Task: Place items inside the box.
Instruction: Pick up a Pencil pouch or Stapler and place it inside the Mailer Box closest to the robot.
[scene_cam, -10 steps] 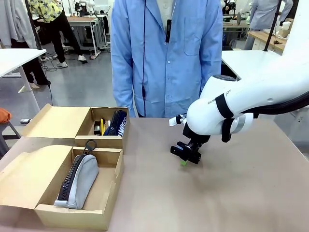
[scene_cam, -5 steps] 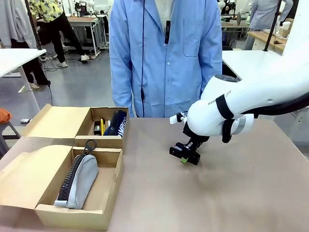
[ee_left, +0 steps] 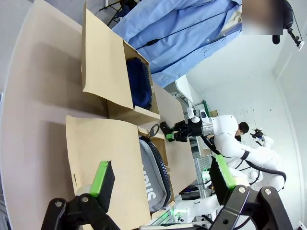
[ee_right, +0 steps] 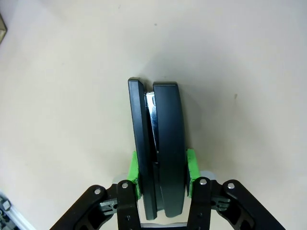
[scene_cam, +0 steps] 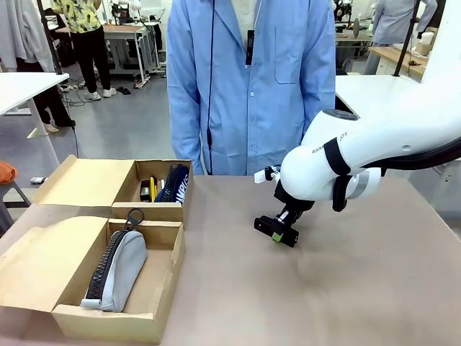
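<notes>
My right gripper [scene_cam: 276, 234] is shut on a black stapler [ee_right: 158, 139], green pads pressing both its sides, just over the table's middle. In the right wrist view the gripper [ee_right: 162, 173] holds the stapler on edge above bare tabletop. A grey zipped pencil case [scene_cam: 117, 270] lies in the near cardboard box [scene_cam: 169, 277]. The far box [scene_cam: 184, 209] holds a dark blue pouch [scene_cam: 175, 184], a yellow-and-black utility knife [scene_cam: 153, 187] and a black item. My left gripper [ee_left: 162, 175] hangs open above the near box's flap, nothing between its fingers.
Both boxes have their flaps folded out to the left [scene_cam: 79, 180]. A person in a blue coat [scene_cam: 248, 86] stands at the far edge, hands out of view. Bare tabletop [scene_cam: 346, 288] stretches to the right of the boxes.
My right gripper has closed on the stapler and otherwise stayed in place. The boxes and their contents have not moved.
</notes>
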You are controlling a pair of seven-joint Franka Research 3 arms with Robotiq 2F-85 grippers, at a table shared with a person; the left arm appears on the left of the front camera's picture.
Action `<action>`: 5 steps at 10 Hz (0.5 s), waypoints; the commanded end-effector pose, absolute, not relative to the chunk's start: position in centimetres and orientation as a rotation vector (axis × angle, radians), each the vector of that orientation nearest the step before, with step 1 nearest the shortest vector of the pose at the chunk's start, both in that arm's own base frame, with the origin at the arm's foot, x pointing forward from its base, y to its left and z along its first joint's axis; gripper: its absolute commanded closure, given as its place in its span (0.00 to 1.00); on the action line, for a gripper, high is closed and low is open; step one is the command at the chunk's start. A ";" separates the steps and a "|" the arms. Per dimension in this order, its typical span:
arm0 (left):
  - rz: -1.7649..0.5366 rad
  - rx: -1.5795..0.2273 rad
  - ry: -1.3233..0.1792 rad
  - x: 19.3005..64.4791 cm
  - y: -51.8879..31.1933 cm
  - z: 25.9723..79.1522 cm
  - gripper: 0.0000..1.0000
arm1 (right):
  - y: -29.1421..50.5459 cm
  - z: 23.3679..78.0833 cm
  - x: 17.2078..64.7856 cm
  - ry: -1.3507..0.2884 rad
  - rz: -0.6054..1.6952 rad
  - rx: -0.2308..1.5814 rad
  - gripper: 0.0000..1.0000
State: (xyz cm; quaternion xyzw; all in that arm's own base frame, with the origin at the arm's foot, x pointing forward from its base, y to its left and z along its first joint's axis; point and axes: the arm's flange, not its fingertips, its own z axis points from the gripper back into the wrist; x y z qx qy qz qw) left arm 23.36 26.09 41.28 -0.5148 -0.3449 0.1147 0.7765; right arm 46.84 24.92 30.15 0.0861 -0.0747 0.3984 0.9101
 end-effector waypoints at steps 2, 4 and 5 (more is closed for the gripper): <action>0.239 -1.123 -0.772 23.3 26.1 41.3 0.00 | 24.3 33.2 43.7 -0.108 0.755 0.190 1.00; 0.239 -1.123 -0.772 23.3 26.1 41.3 0.00 | 21.7 40.5 38.2 0.166 0.499 0.148 1.00; 0.239 -1.123 -0.772 23.3 26.1 41.3 0.00 | 20.2 43.6 34.6 0.175 0.497 0.146 1.00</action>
